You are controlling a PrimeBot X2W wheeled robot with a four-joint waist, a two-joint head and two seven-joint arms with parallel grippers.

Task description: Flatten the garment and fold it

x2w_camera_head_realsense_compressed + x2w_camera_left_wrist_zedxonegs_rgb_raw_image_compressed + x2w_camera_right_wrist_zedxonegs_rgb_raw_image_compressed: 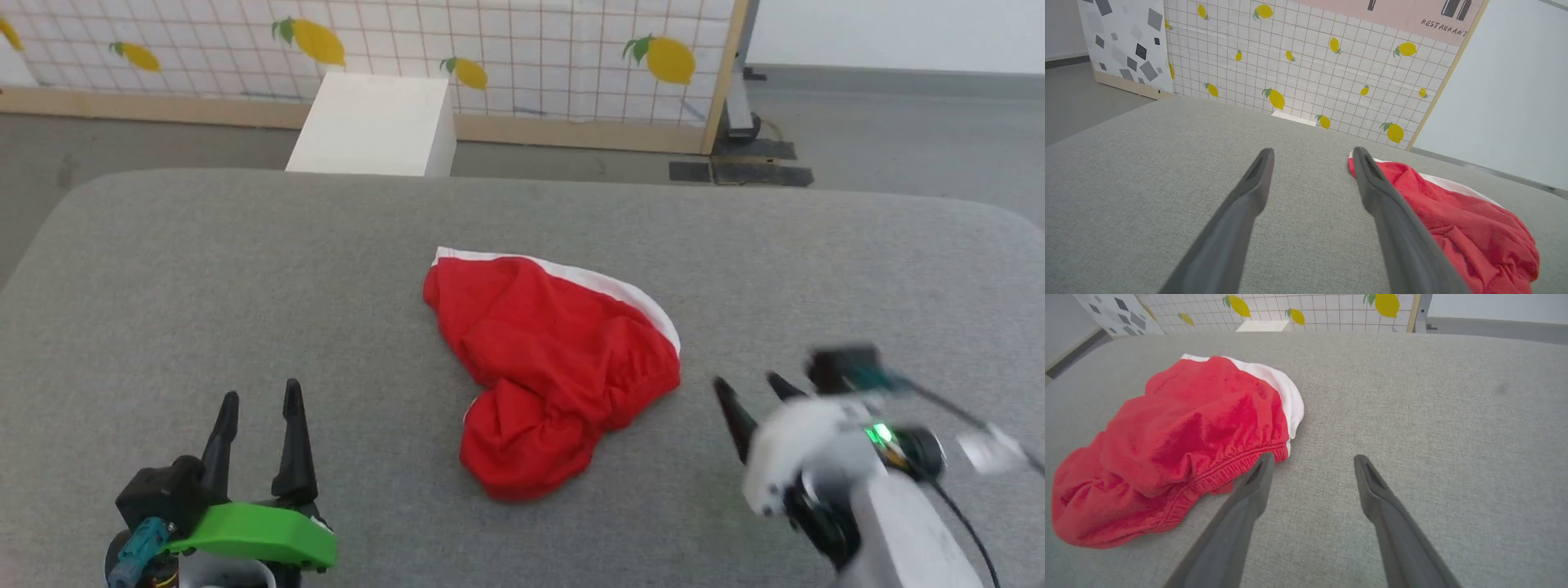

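Observation:
The garment [549, 359] is a bright red crumpled heap with a white trim band along its far edge, lying mid-table on the grey cloth surface [245, 269]. My left gripper [260, 392] stands open at the lower left, well apart from the garment and holding nothing. In the left wrist view the garment [1474, 228] lies right of the open fingers [1249, 196]. My right gripper [747, 388] is open at the lower right, blurred, just right of the garment's elastic edge. Its wrist view shows the garment [1180, 437] left of its left fingertip [1263, 465], close to the hem.
A white box [375, 122] stands on the floor beyond the table's far edge, before a tiled panel with lemons [490, 49]. Black floor plates [739, 167] lie at the back right. Bare grey cloth surrounds the garment on all sides.

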